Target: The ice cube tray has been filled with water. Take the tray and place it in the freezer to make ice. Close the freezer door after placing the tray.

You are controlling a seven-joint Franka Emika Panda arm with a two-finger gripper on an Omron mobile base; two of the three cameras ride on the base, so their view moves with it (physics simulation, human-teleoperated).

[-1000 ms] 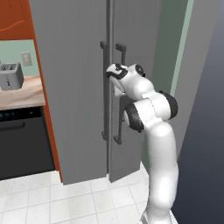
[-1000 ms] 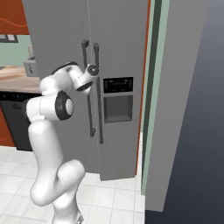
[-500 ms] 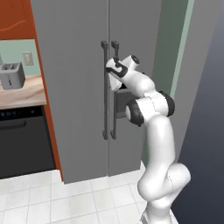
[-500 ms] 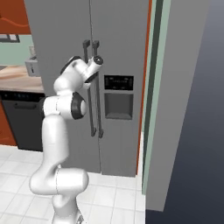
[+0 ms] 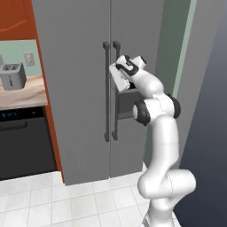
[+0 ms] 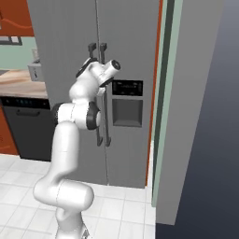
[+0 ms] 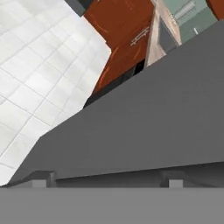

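Hand [image 5: 116,75] at shut freezer door [image 5: 135,88]; toaster [image 5: 12,76] on counter [image 5: 26,94]

Even, flat rendered light, soft and slightly blurry throughout. No glare, faint shadows; the right edge falls off into dark blue-grey.

I see the freezer door [image 6: 128,93] in flat mid grey, its dispenser recess [image 6: 127,112] darker charcoal, and the plain door [image 5: 75,88] the same grey. My arm [image 5: 162,133] is white with dark joints. The floor [image 5: 53,199] is white tile with grey grout. Beside it, an orange-red panel [image 5: 44,66], black dishwasher [image 5: 24,142], silver toaster [image 5: 12,75].
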